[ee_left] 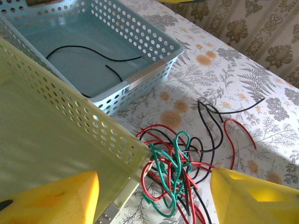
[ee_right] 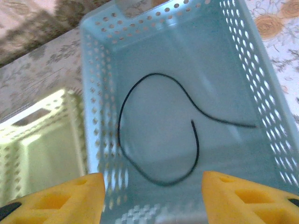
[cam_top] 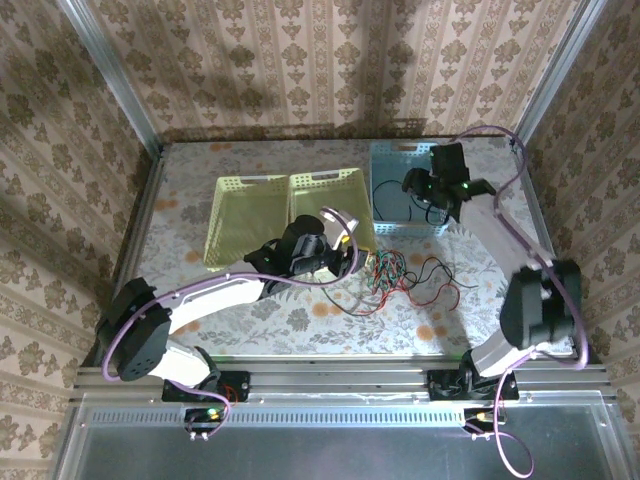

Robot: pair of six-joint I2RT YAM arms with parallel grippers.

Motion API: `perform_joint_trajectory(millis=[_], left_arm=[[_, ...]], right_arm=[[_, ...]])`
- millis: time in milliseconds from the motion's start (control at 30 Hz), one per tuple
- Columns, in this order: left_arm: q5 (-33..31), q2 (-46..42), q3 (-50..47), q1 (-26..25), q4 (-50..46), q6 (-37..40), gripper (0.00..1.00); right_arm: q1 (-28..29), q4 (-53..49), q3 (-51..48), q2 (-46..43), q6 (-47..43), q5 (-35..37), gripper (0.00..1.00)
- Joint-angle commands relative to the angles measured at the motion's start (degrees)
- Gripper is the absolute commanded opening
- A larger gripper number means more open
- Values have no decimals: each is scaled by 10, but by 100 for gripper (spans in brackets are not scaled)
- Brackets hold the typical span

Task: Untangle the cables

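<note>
Left gripper (ee_left: 154, 191) hangs open right by the tangle (ee_left: 173, 172); grabbing a whole clump at once could cinch it tighter. Right gripper (ee_right: 153, 191) is open too, well away from the tangle, so it can't steady anything.

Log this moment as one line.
left gripper open near tangle | right gripper open above blue basket | black cable in basket

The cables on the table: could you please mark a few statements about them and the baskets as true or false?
1. A black cable lies in the blue basket. True.
2. The tangle sits inside the yellow basket. False: it lies on the table beside that basket.
3. The right gripper grips the black cable. False: it is open over the blue basket, holding nothing.
4. The tangle mixes red, green and black cables. True.
</note>
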Motion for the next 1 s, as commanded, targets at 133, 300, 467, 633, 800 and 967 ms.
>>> perform_joint_trajectory(millis=[133, 300, 467, 633, 800, 967], left_arm=[[-1, 26, 16, -9, 2, 13, 65], [7, 69, 62, -30, -26, 42, 65], [5, 86, 84, -43, -49, 68, 65], [-9, 87, 84, -42, -60, 72, 64], [-20, 83, 78, -43, -62, 71, 64], [-24, 84, 79, -46, -64, 73, 64]], right_arm=[[25, -115, -189, -179, 57, -13, 59], [22, -66, -304, -216, 105, -25, 58], [17, -16, -312, -161, 102, -42, 56], [16, -18, -278, -131, 83, -39, 55], [16, -23, -269, -122, 79, -32, 54], [15, 2, -279, -97, 77, -29, 53]])
